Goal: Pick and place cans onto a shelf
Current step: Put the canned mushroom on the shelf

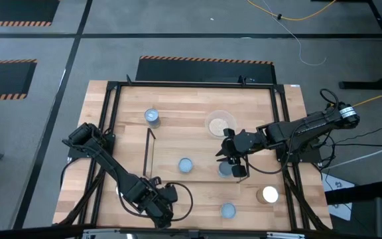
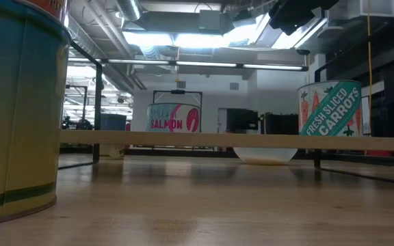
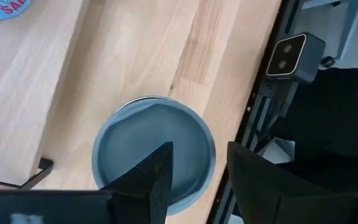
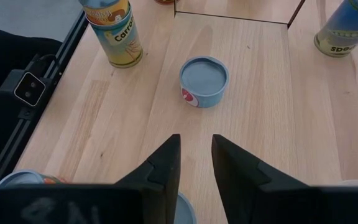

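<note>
Left gripper [image 1: 164,199]: hangs near the table's front edge, left of centre; fingers parted by a narrow gap, holding nothing.
Target below left gripper: a squat can with a blue-grey round lid [image 3: 154,149], upright, axis vertical; one finger [image 3: 157,180] overlaps its lid in the left wrist view, the other lies off its rim (jaws are off-centre, toward the frame rail).
Shelf: low wooden board on thin black rods [image 1: 149,154], across the table's centre, just behind the left gripper.
Right gripper [image 1: 233,159]: right of table centre, fingers slightly parted, empty.
Target below right gripper: a pale-lidded can [image 1: 225,170], upright, partly under the jaws.
Further cans: low blue-lidded can [image 4: 204,81] ahead of the right gripper; white-topped can [image 1: 269,194] near the front-right corner.
Clearance: bare wood between cans; judged adequate for a vertical descent.
</note>
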{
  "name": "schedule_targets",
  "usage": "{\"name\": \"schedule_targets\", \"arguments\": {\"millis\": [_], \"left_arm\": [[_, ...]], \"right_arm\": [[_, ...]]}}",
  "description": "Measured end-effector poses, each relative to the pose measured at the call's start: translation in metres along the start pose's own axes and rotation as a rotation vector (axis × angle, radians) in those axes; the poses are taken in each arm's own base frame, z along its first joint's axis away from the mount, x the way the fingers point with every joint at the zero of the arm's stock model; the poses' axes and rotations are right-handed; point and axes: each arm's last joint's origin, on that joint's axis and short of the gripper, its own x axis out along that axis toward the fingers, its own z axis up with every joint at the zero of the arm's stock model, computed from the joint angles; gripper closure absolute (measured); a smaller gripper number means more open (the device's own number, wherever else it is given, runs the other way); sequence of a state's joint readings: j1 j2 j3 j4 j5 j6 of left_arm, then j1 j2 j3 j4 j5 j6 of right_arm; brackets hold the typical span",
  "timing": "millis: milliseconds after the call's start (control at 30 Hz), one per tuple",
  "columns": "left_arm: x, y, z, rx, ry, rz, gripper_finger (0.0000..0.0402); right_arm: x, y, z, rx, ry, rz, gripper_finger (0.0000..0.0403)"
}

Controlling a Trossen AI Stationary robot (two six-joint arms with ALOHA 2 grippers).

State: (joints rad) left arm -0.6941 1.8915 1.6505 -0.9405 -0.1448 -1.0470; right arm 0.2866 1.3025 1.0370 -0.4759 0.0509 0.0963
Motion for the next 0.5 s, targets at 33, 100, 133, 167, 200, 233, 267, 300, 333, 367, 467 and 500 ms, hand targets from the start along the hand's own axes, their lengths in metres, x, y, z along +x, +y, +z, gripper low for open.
{"name": "schedule_targets", "arguments": {"millis": [33, 100, 133, 167, 200, 233, 267, 300, 333, 367, 467, 500], "left_arm": [[0.0, 0.0, 0.0, 0.0, 0.001, 0.002, 0.0257], [0.0, 0.0, 0.0, 0.0, 0.001, 0.002, 0.0257], [0.0, 0.0, 0.0, 0.001, 0.001, 0.002, 0.0257], [0.0, 0.0, -0.001, 0.002, 0.001, 0.002, 0.0257], [0.0, 0.0, -0.001, 0.003, 0.002, 0.003, 0.0257], [0.002, -0.001, -0.001, 0.004, 0.004, 0.006, 0.0257], [0.005, -0.001, -0.002, 0.005, 0.007, 0.012, 0.0257], [0.007, -0.002, -0.003, 0.009, 0.01, 0.017, 0.0257], [0.008, -0.002, -0.003, 0.011, 0.011, 0.017, 0.0257], [0.01, -0.003, -0.003, 0.011, 0.015, 0.015, 0.0257], [0.013, -0.003, -0.004, 0.013, 0.022, 0.022, 0.0257], [0.013, -0.003, -0.004, 0.013, 0.021, 0.024, 0.0257]], "right_arm": [[0.0, 0.0, 0.0, 0.0, 0.0, 0.0, 0.0307], [0.0, 0.0, 0.0, 0.0, 0.0, 0.0, 0.0307], [0.0, 0.0, 0.0, 0.0, 0.0, 0.0, 0.0307], [0.0, 0.0, 0.0, 0.0, 0.0, 0.0, 0.0307], [0.0, 0.0, 0.0, 0.0, 0.0, 0.0, 0.0307], [0.0, 0.0, 0.0, 0.0, 0.0, 0.0, 0.0307], [0.0, 0.0, 0.0, 0.0, 0.0, 0.0, 0.0307], [0.0, 0.0, 0.0, 0.0, 0.0, 0.0, 0.0307], [0.0, 0.0, 0.0, 0.0, 0.0, 0.0, 0.0307], [0.0, 0.0, 0.0, 0.0, 0.0, 0.0, 0.0307], [0.0, 0.0, 0.0, 0.0, 0.0, 0.0, 0.0307], [0.0, 0.0, 0.0, 0.0, 0.001, 0.0, 0.0307]]}}
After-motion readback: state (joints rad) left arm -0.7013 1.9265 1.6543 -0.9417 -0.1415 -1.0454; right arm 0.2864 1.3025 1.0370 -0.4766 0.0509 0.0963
